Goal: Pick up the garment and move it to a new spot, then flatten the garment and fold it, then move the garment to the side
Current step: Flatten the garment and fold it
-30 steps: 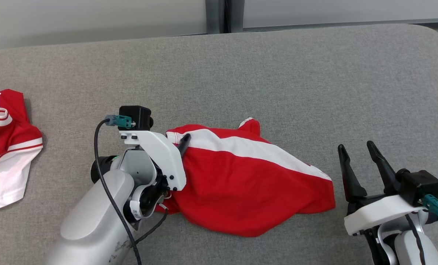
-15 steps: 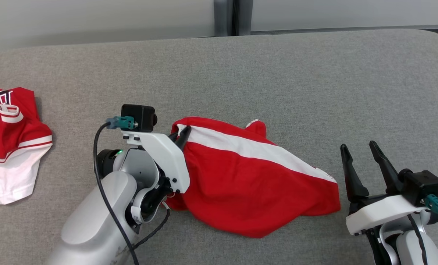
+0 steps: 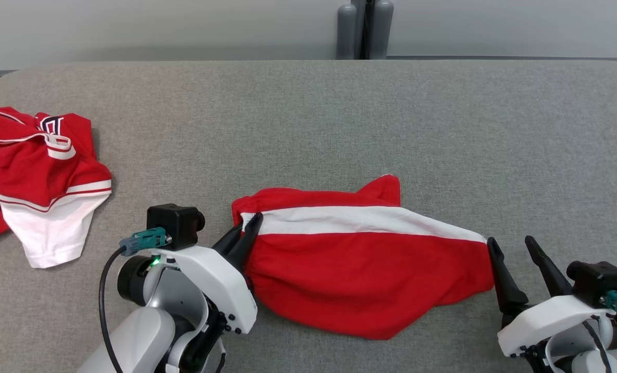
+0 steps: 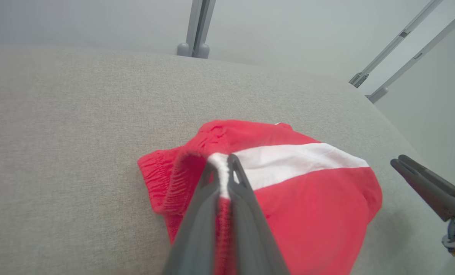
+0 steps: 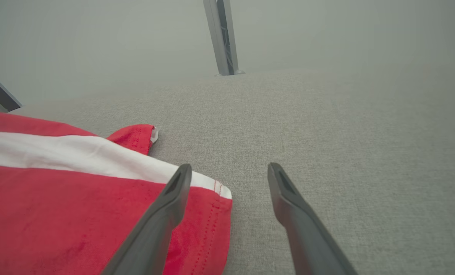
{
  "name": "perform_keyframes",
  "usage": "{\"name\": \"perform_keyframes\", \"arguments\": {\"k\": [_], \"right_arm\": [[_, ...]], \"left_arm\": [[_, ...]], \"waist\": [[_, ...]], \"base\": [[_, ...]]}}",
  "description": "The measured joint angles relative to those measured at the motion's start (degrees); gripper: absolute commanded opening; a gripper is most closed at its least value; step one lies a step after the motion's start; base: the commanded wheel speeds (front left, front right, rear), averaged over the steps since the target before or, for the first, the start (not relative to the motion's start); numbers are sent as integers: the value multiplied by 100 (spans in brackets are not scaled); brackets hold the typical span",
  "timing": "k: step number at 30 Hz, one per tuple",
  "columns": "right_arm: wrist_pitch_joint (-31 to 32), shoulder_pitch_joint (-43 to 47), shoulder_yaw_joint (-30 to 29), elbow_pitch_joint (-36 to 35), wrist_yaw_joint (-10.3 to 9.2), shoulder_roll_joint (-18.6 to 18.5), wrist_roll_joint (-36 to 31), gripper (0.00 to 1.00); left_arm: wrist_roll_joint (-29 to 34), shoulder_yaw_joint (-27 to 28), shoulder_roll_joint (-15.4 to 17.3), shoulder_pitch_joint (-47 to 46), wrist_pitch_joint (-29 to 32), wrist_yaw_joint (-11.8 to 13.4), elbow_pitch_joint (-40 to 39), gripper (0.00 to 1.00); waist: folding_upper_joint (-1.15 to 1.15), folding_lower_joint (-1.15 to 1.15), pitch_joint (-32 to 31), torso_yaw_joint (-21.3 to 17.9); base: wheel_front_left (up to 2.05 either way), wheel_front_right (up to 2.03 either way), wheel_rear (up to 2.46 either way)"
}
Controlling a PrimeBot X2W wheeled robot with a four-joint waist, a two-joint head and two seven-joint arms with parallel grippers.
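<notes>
Far left: other red-and-white clothes lie crumpled on the grey padded surface. Left gripper is clamped on the waistband corner of the red shorts, which lie mid-surface, white stripe up. Right gripper is spread wide and grasps nothing. One finger is at the right hem, contact unclear.

The left claw is squeezed tight on one end of the garment, its pale arm low behind it, while the right claw holds its two dark fingers wide apart.
</notes>
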Motion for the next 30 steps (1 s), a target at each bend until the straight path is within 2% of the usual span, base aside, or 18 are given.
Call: {"name": "perform_keyframes", "arguments": {"k": [6,14,25,29,30], "right_arm": [[413,-210,-67,105,0,-29,846,100],[1669,-593,260,311,0,-658,1704,100],[2376,-745,659,600,0,-1024,2472,100],[2428,-806,847,698,0,-1126,2680,84],[2398,-835,882,720,0,-1150,2709,85]], "left_arm": [[-10,-65,-78,153,-69,49,-76,0],[-31,-214,-336,155,-186,-30,191,0],[-53,-276,-426,98,-252,-113,356,0],[-54,-290,-428,96,-267,-114,374,0],[-54,-292,-428,96,-267,-114,375,0]], "waist": [[0,0,-53,75],[0,0,-53,156],[0,0,-31,284],[0,0,-31,309],[0,0,-32,310]], "base": [[0,0,0],[0,0,0],[0,0,0],[0,0,0],[0,0,0]]}}
